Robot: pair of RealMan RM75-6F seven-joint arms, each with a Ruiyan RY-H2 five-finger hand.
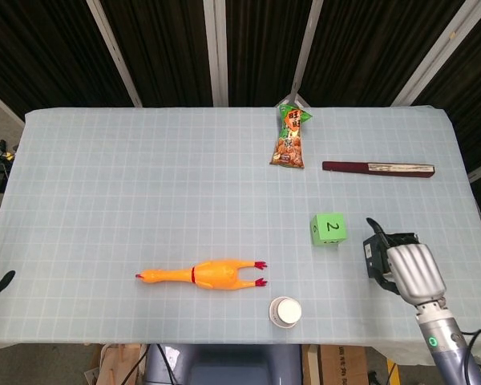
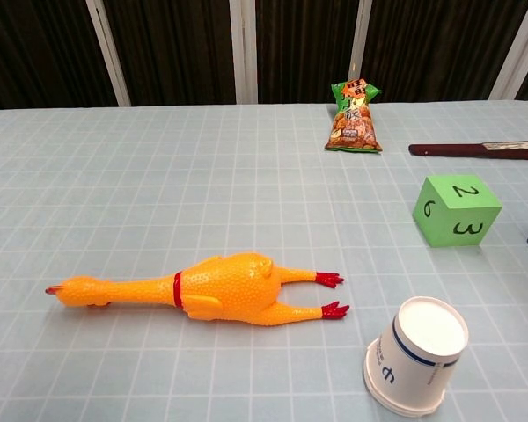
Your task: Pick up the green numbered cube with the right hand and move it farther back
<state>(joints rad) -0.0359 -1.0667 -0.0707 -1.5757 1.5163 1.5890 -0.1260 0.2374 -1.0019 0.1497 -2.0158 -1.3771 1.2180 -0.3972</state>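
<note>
None of the task is done: the green numbered cube [image 1: 329,228] sits untouched on the table [image 1: 104,176]. Nearest, the right hand [image 1: 405,269] hovers over a black box [image 1: 372,255] just right of the cube, holding nothing; its finger spread cannot be told. Behind the cube lies open cloth, bounded farther back by a snack bag [image 1: 289,136] and a dark stick [image 1: 377,168].

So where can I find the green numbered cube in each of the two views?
Head view: the green numbered cube lies right of centre, left of the right hand.
Chest view: the cube sits at the right side, about mid-height.
Shared landmark: the snack bag lies farther back than the cube, a little to its left, in both views.
</note>
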